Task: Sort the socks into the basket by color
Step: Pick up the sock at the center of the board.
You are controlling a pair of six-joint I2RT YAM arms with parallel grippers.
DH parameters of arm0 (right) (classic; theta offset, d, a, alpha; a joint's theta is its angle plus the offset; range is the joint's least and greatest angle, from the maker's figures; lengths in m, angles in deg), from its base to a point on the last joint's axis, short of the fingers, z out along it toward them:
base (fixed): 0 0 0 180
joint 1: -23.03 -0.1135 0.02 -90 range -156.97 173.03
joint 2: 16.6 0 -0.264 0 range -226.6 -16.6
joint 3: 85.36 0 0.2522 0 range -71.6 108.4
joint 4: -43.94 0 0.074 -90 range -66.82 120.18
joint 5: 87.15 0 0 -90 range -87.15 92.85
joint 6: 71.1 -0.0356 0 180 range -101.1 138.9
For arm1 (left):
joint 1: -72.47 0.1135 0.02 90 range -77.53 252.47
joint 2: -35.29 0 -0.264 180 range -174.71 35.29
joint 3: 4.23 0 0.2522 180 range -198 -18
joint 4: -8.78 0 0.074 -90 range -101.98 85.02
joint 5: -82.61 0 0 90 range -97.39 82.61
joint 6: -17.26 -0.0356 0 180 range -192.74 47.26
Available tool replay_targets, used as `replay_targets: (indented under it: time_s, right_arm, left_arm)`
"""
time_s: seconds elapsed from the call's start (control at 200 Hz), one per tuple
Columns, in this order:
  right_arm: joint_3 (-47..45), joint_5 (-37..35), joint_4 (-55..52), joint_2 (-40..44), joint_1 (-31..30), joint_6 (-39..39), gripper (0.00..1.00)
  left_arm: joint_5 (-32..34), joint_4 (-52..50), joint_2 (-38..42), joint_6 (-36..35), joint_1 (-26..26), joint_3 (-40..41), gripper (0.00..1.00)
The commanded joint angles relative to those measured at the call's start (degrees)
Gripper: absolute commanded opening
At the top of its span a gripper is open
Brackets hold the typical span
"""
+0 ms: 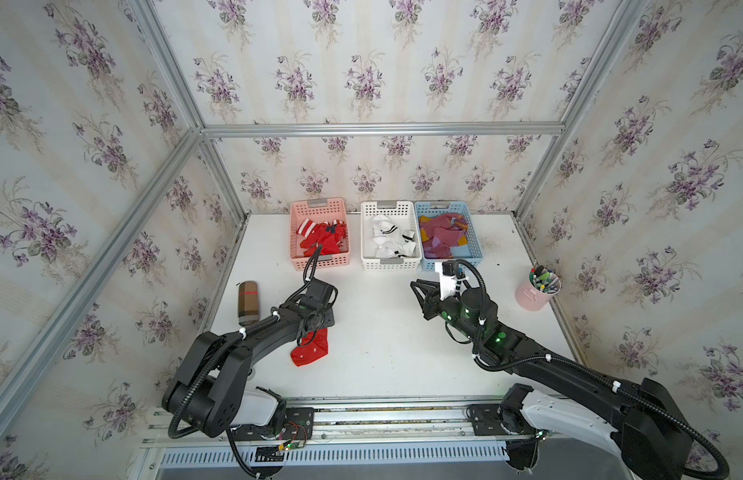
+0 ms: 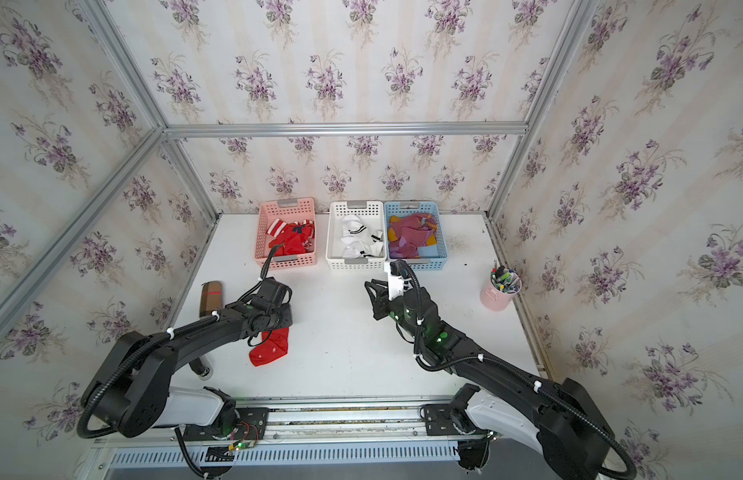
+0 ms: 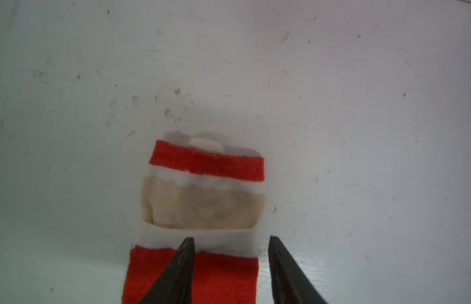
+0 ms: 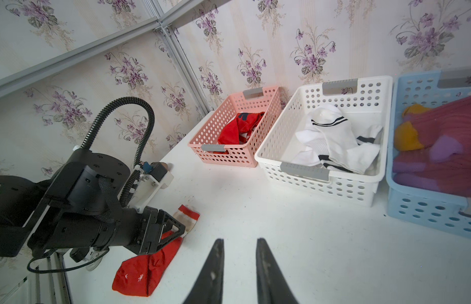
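Observation:
One red sock (image 1: 311, 351) with white snowflakes lies on the white table at the front left; its cuff (image 3: 202, 168) is red, white and beige. My left gripper (image 3: 230, 238) hangs open right over it, one finger above the cuff end, the other beside the sock's edge. My right gripper (image 1: 417, 291) floats open and empty above the middle of the table, in front of the white basket. At the back stand a pink basket (image 1: 324, 262) with red socks, a white basket (image 1: 390, 262) with white black-banded socks, and a blue basket (image 1: 477, 245) with maroon-purple socks.
A brown plaid case (image 1: 248, 302) lies by the left wall. A pink cup of pens (image 1: 538, 295) stands at the right edge. Papered walls with aluminium posts close in the table on three sides.

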Motion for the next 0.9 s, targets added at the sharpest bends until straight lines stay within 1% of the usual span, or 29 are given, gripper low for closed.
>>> replay_targets:
  time_s: [0.0,0.085,0.2,0.34,0.41,0.515,0.535,0.61,0.699,0.744,0.894]
  right_arm:
    - [-0.11,-0.9,0.09,0.44,0.0,-0.55,0.24]
    - [-0.53,-1.11,0.2,0.79,0.02,-0.56,0.24]
    - [-0.95,-1.4,0.53,1.11,0.01,-0.52,0.25]
    - [-1.17,-1.45,0.89,1.03,0.02,-0.65,0.25]
    - [-1.38,-1.49,1.22,1.01,0.01,-0.72,0.25]
    - [-2.05,-1.41,1.88,1.01,0.0,-1.12,0.25]
    - [-2.13,-1.41,2.0,0.89,0.01,-1.15,0.25]
    - [-2.24,-1.39,2.37,0.76,0.0,-1.22,0.25]
    - [-1.99,-1.21,2.58,0.41,0.02,-0.95,0.25]
    - [-1.96,-1.17,2.59,0.42,-0.04,-1.01,0.25]
    - [-2.65,-1.08,3.13,0.49,0.02,-1.56,0.24]
  left_arm:
    - [1.51,-0.14,-2.13,1.61,-0.42,-0.17,0.48]
    - [1.59,0.11,-2.9,1.97,-0.42,-0.07,0.47]
    - [1.35,0.12,-3.48,1.96,-0.59,-0.08,0.44]
    - [1.42,0.12,-2.96,2.01,-0.68,0.0,0.32]
    - [1.4,-0.03,-2.15,1.92,-0.75,0.03,0.25]
    - [1.64,-0.77,-1.05,1.85,-0.95,-0.11,0.17]
    - [1.73,-0.98,0.86,1.74,-0.95,-0.24,0.16]
    - [2.34,-2.27,2.54,1.28,-1.11,-0.9,0.11]
    - [2.87,-3.66,4.9,0.5,-1.12,-1.95,0.08]
    - [2.12,-3.68,6.36,0.05,-1.1,-2.44,0.07]
    - [0.18,-3.92,10.48,-0.21,-1.11,-4.71,0.07]
